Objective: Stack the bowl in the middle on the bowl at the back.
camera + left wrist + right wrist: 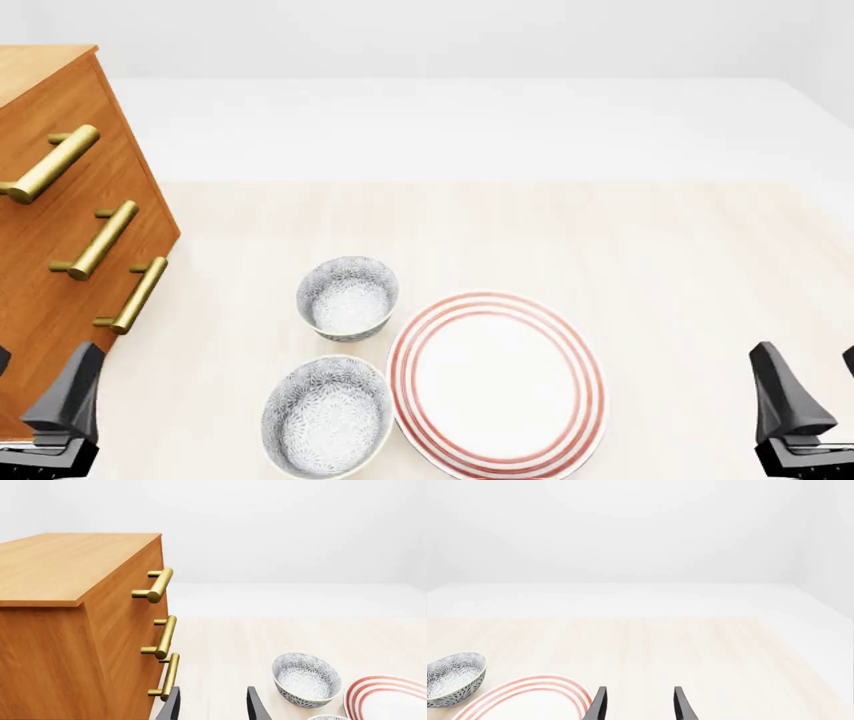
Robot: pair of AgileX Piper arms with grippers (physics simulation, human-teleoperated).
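Two patterned bowls (327,415) (347,297), neither bearing readable writing.

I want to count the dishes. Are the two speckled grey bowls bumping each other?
Apart. The front view shows bare table between the nearer speckled grey bowl and the farther speckled grey bowl.
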